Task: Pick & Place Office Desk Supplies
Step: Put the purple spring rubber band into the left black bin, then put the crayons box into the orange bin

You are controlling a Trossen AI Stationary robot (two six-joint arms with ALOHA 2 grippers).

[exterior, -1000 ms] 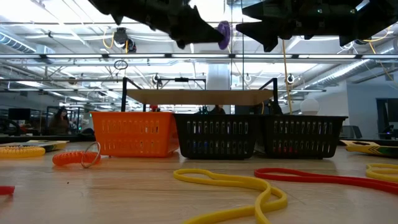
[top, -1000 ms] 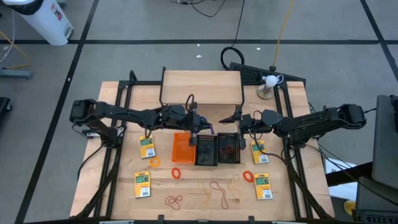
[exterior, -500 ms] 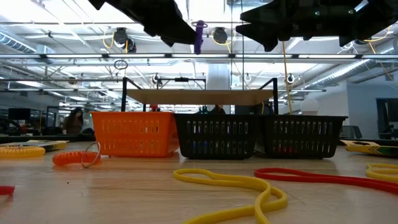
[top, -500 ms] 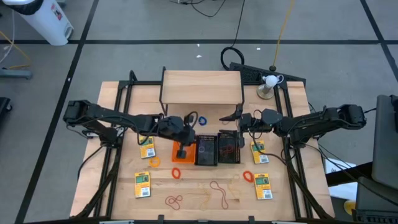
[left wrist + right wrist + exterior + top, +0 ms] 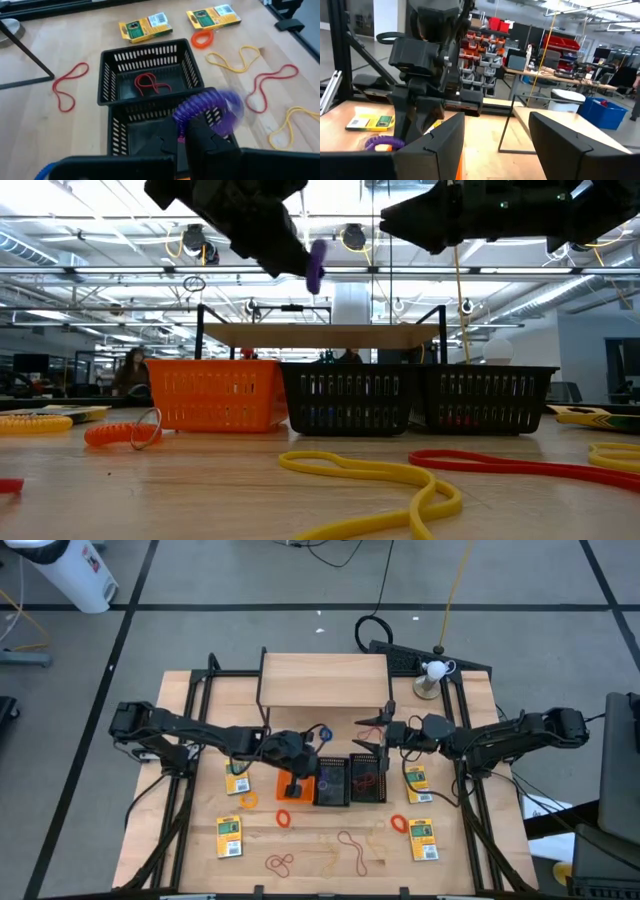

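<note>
Count, as you view the table from above: four flat rectangular yellow-and-green card packs (image 5: 236, 778), two on each side of the bins. Three small mesh bins in a row: one orange plastic mesh bin (image 5: 293, 772) and two black mesh bins (image 5: 332, 780). One light wooden shelf with black legs (image 5: 325, 680). Coiled bands: you have three small orange-to-yellow coiled rings (image 5: 284, 817) on the tabletop, one purple coiled plastic band (image 5: 205, 107) and one blue coiled band (image 5: 320, 732). Thin loops: two pale yellow thin rubber loops (image 5: 232, 57), two red thin rubber loops (image 5: 350, 848) on the front tabletop, a third red loop (image 5: 150, 84) inside a black bin, and a fourth red loop (image 5: 65, 90) beside that bin.
</note>
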